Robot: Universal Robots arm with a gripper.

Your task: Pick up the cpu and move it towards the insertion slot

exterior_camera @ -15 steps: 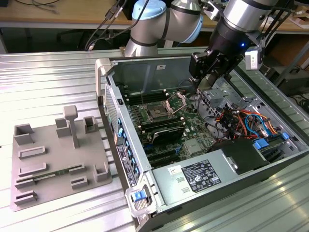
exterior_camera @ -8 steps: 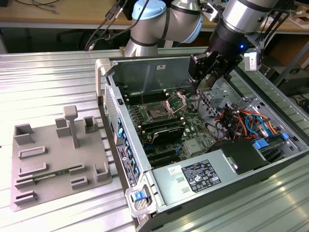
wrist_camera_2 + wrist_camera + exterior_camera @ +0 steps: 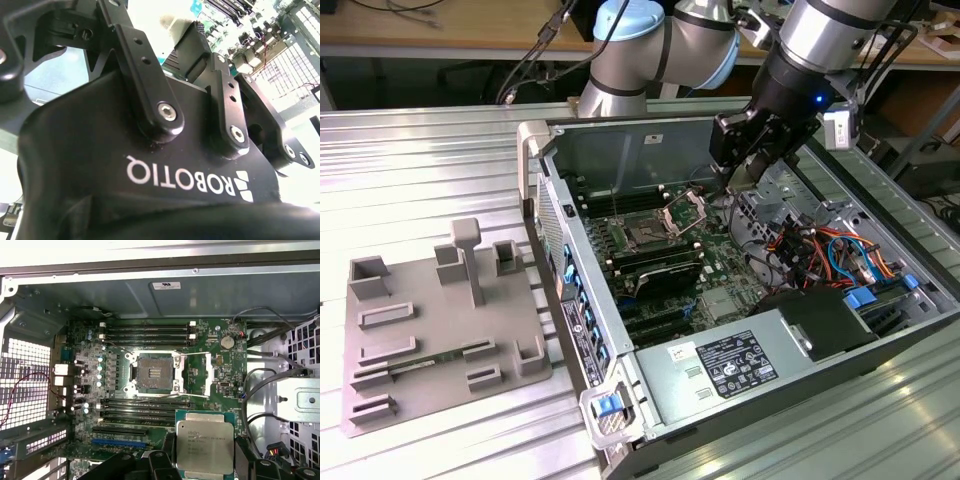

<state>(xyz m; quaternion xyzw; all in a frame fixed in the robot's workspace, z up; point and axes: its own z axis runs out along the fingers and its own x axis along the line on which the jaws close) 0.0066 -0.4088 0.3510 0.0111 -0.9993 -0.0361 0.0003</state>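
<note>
Silvery-white square cpu (image 3: pixel 205 446) sits pinched in the hand (image 3: pixel 202 460), its metal top showing; beyond it, the bracket-framed insertion slot (image 3: pixel 152 372) lies open.

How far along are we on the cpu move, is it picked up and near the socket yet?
Pickup looks done: in the first wrist view the cpu sits lifted between the hand's fingers, above the green board. In hand: the hand hovers inside the open case, off to the exterior view's right of the insertion slot. Left: the insertion slot is empty with its bracket open, and the cpu is still clear of it.
</note>
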